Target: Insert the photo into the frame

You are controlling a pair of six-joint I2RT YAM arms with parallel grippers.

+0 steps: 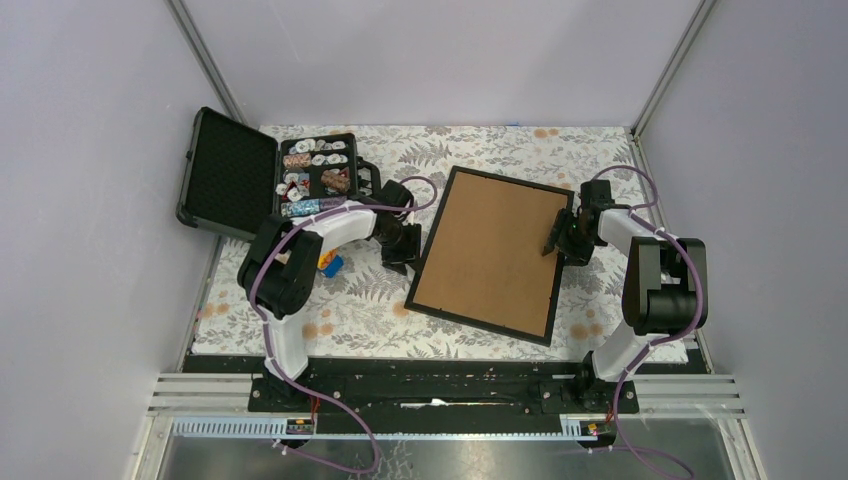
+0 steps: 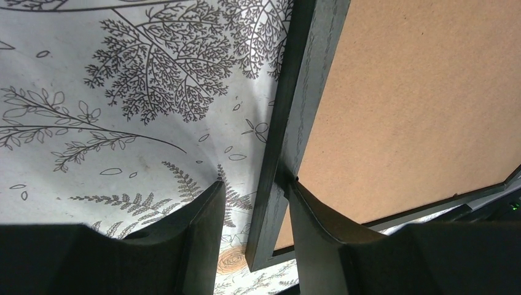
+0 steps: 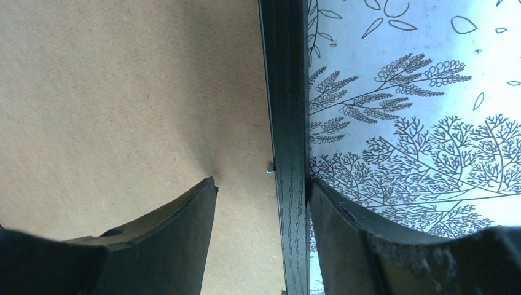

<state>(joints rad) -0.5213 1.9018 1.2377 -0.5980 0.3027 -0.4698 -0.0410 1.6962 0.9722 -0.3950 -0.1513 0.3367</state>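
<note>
The frame [image 1: 490, 250] lies face down in the middle of the table, brown back board up inside thin black moulding. My left gripper [image 1: 402, 260] is at its left edge. In the left wrist view this gripper [image 2: 255, 182] is open astride the moulding [image 2: 289, 110]: one finger touches the inner side, and a gap separates the other from the outer side. My right gripper [image 1: 555, 243] is at the right edge. There it [image 3: 263, 181] is open, one finger against the outside of the moulding [image 3: 285, 92], the other over the board. The photo is out of view.
An open black case [image 1: 232, 170] with a foam-lined lid stands at the back left, its compartments [image 1: 318, 170] full of small items. A small blue and yellow object [image 1: 330, 263] lies under the left arm. A floral cloth [image 1: 350, 310] covers the table, with enclosure walls around it.
</note>
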